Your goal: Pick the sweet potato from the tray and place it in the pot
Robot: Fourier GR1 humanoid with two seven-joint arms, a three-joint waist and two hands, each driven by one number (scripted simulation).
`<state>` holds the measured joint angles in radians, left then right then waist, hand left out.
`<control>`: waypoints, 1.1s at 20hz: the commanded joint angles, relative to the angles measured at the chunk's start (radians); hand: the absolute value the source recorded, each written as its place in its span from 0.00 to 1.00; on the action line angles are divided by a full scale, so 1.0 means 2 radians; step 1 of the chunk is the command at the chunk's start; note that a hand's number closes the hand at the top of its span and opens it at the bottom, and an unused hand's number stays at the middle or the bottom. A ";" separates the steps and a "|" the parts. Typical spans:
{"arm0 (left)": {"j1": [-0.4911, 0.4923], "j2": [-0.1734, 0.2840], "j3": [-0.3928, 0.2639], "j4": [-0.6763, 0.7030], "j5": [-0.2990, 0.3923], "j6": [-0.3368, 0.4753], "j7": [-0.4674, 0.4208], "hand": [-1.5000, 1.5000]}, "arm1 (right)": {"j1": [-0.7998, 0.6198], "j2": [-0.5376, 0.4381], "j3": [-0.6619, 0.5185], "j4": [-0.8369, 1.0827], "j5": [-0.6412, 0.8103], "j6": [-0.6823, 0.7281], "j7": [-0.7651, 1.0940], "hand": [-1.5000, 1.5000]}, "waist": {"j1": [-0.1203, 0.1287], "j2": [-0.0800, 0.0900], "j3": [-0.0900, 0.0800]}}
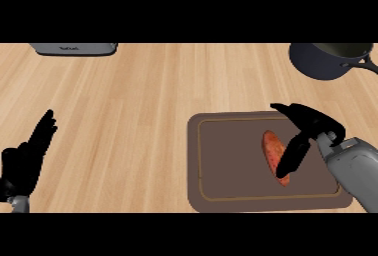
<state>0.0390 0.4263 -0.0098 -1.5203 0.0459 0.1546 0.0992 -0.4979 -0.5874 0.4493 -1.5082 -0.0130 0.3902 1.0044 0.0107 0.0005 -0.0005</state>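
An orange sweet potato (272, 148) lies lengthwise on the brown tray (221, 165) at the lower right. My right hand (306, 131) hovers over its right side, fingers spread, thumb reaching down across the potato's lower end and hiding part of it. The fingers are not curled round it. A dark blue pot (325, 59) with a handle stands at the far right corner, cut by the view's edge. My left hand (26, 160) rests open at the lower left, fingers pointing up.
A grey appliance (74, 48) sits at the far left edge of the wooden counter (148, 100). Bare counter stretches between the tray and the pot.
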 commanded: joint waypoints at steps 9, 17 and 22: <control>-0.005 -0.018 0.014 0.022 -0.019 -0.016 -0.017 0.50 | 0.008 0.044 0.007 0.048 0.058 0.023 0.036 0.00 | -0.004 0.000 0.000; -0.012 -0.039 0.019 0.002 -0.038 -0.014 0.017 0.50 | 0.024 0.066 -0.016 0.055 0.096 0.049 0.026 0.00 | -0.004 0.000 0.000; -0.036 -0.037 0.034 0.043 -0.043 -0.029 -0.013 0.50 | 0.024 0.080 0.000 0.104 0.134 0.055 -0.074 1.00 | -0.004 0.001 0.000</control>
<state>0.0273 0.3657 0.0431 -1.5366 -0.0209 0.1059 0.1290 -0.4459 -0.4616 0.4277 -1.3508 0.2107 0.4597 0.9129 0.0022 -0.0048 -0.0057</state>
